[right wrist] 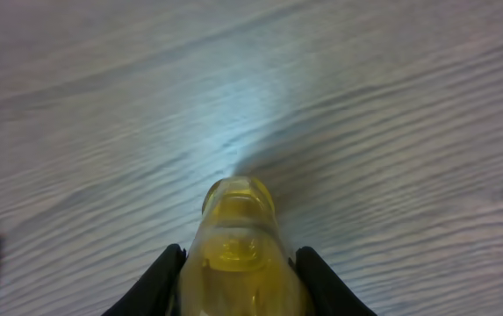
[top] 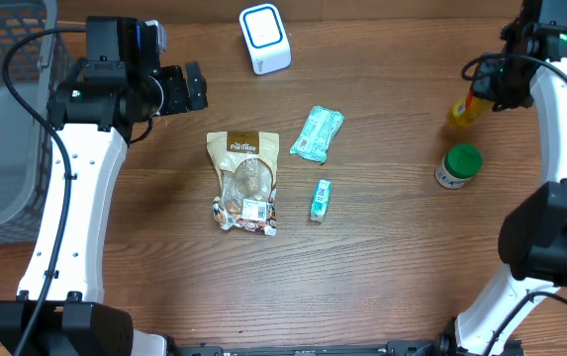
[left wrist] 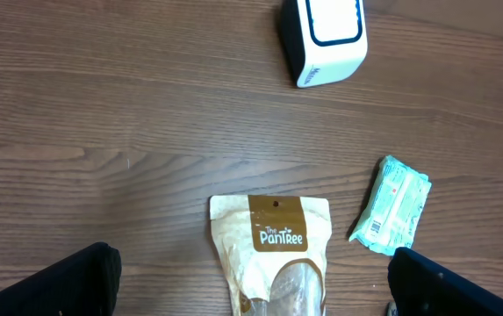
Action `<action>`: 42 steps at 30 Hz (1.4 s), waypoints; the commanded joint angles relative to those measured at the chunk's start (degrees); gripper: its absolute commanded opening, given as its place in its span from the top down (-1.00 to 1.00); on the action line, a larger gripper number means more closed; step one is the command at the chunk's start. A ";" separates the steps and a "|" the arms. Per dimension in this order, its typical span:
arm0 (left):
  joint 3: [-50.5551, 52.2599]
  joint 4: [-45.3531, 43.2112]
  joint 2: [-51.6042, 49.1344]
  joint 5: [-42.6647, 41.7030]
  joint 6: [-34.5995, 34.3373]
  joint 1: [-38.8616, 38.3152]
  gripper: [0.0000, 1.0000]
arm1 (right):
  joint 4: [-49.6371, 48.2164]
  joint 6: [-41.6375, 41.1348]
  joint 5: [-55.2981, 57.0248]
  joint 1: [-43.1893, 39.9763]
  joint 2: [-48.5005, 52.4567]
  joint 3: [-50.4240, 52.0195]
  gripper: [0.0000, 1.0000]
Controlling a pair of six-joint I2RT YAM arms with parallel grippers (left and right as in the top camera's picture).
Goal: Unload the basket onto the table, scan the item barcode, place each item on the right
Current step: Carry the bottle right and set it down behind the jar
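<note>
1. I see the brown snack bag (top: 244,181) in the middle; my left gripper (top: 186,89), spread wide, is up-left of it.
2. The white scanner (top: 264,38) stands at top middle.
3. My right gripper (right wrist: 238,263) pinches the yellow bottle (right wrist: 238,233) at upper right.

Yellow translucent bottle (right wrist: 238,219) between the dark fingers (right wrist: 165,274) of the right hand (right wrist: 240,253), above pale wood-grain table (right wrist: 383,105).

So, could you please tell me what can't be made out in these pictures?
Yellow bottle label: right wrist view, blurred, cut by bottom edge; overhead, the right gripper partly covers it.
Pouch lower half: left wrist view, cut by bottom edge.
Small teal packet print: overhead, too small.
Basket: overhead, cut by left edge.
</note>
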State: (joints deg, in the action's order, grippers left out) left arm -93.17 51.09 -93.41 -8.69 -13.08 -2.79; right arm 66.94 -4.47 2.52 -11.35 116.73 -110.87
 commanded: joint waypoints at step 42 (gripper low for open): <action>-0.72 -0.09 -0.02 0.31 1.33 -0.24 -0.99 | -6.86 -0.26 4.72 -1.90 2.99 3.91 -0.07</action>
State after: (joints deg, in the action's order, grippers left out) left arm -93.17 51.09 -93.41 -8.71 -13.08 -2.79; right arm 60.40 -4.60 6.85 -13.23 119.77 -107.44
